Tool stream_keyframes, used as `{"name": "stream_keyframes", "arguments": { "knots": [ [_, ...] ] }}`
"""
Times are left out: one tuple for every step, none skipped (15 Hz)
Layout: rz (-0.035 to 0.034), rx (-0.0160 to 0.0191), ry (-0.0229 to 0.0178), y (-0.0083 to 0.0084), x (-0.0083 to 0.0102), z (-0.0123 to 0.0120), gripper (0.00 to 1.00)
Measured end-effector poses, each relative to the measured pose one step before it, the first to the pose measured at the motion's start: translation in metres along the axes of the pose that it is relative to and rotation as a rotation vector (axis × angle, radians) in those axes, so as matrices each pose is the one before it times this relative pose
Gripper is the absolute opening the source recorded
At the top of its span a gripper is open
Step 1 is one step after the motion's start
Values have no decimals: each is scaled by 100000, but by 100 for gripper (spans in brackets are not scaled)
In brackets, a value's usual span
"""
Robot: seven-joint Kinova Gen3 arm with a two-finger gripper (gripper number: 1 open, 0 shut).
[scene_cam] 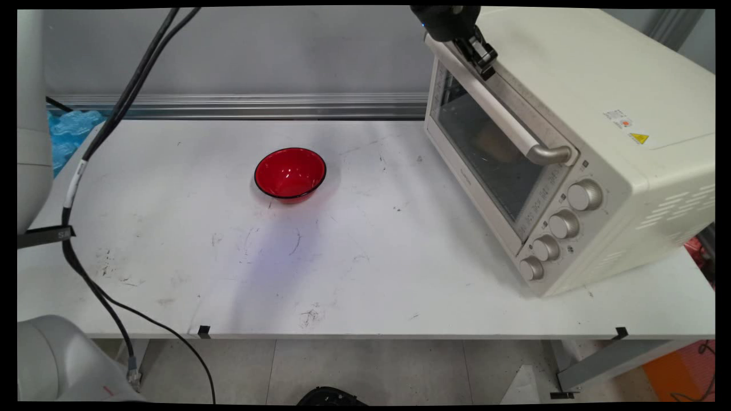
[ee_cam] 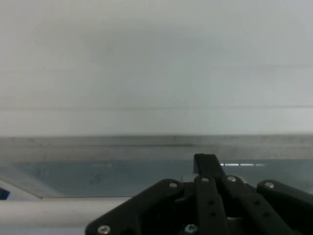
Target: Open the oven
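Reaching in from the top edge of the main view, the black gripper (scene_cam: 482, 60) sits at the upper far corner of the toaster oven (scene_cam: 599, 148), its tip on or just above the top rail of the door, right beside the far end of the handle (scene_cam: 502, 117); its fingers are closed. In the hand view the gripper (ee_cam: 208, 169) looks straight at the oven's cream top panel, with the metal rail and the glass door (scene_cam: 485, 154) below it and the white handle bar running across the lower left. The cream-coloured oven stands on the right side of the white table (scene_cam: 371, 274), its long axis running from the near right to the far left, its door shut and facing the table's middle. Four silver knobs (scene_cam: 557, 231) line the near end of the front. A yellow warning triangle and a small label (scene_cam: 625, 125) lie on its top, their text unreadable. Well apart, a red bowl (scene_cam: 290, 174) sits upright near the table's centre.
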Motion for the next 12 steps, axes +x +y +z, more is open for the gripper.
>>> {"name": "stream_keyframes", "arguments": {
  "knots": [
    [-109, -144, 144, -59, -135, 239, 0],
    [-51, -137, 81, -49, -121, 192, 0],
    [-20, -163, 153, -57, -131, 226, 0],
    [66, -156, 213, -48, -85, 203, 0],
    [104, -168, 297, -68, -83, 243, 0],
    [111, -176, 238, -50, -71, 189, 0],
    [140, -198, 213, -38, -59, 185, 0],
    [145, -277, 192, -28, -95, 192, 0],
    [105, -200, 92, -19, -95, 143, 0],
    [82, -182, 37, -26, -131, 131, 0],
    [29, -105, -126, -17, -158, 92, 0],
    [-35, -77, -187, -9, -142, 58, 0]
  ]
}}
